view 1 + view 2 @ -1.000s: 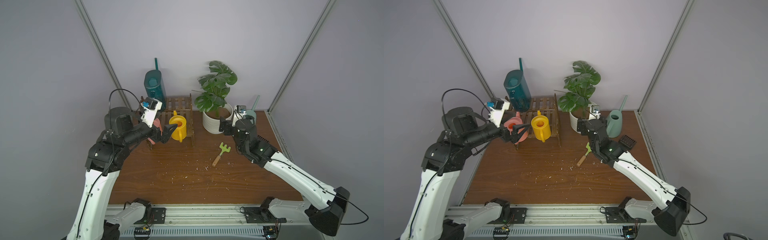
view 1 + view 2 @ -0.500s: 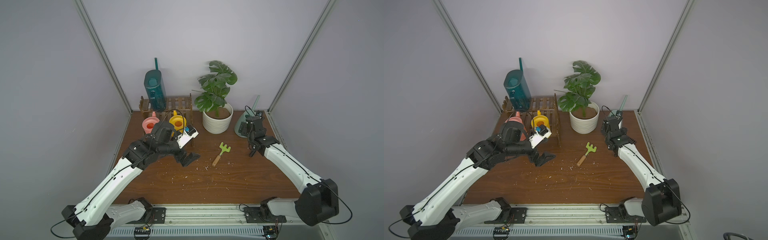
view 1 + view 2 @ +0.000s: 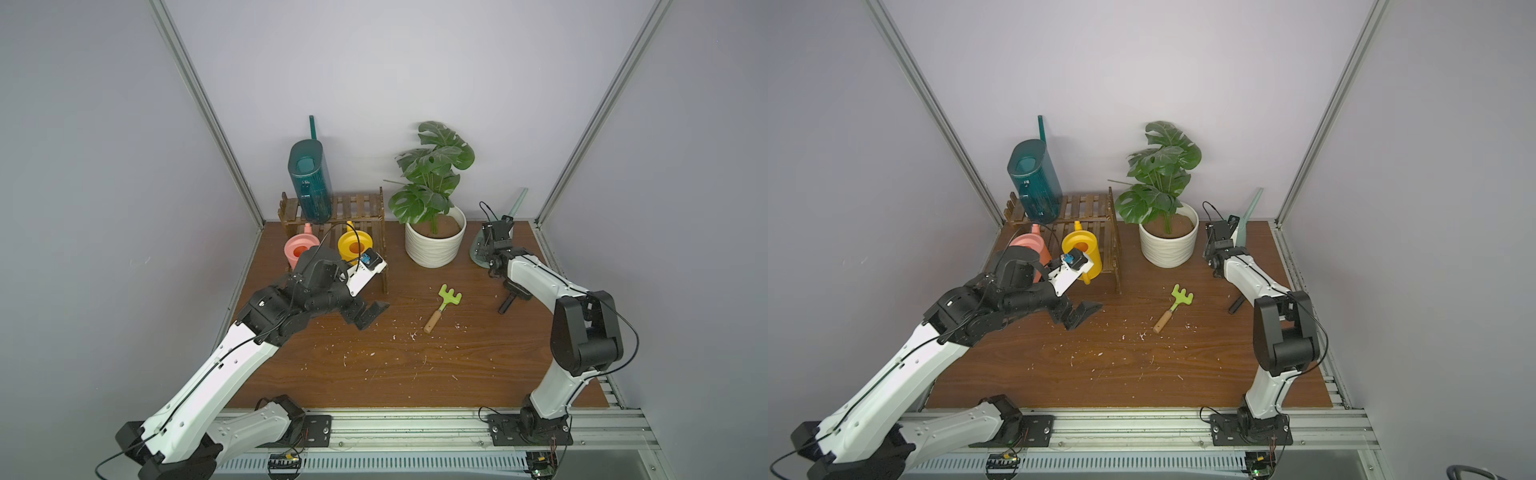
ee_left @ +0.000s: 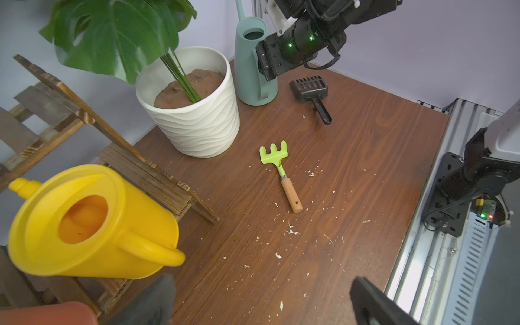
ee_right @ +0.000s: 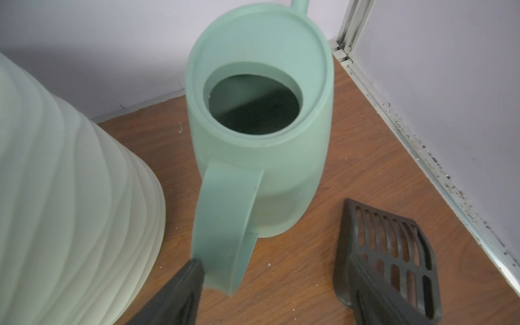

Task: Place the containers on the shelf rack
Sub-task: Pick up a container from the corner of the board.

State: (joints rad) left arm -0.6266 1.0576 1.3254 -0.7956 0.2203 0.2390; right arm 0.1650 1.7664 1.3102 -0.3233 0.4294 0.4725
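mint can (image 3: 1242,235): mostly behind right arm (image 3: 1250,274) | pink can (image 3: 1025,243): partly hidden

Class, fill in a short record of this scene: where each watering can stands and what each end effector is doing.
Teal can: upper shelf of rack
Pink can: lower shelf
Yellow can: lower shelf, beside pink can
Mint can: on table beside pot
Left end effector: open, empty, over table
Right end effector: open, astride mint can's handle
Not yet shelved: mint can
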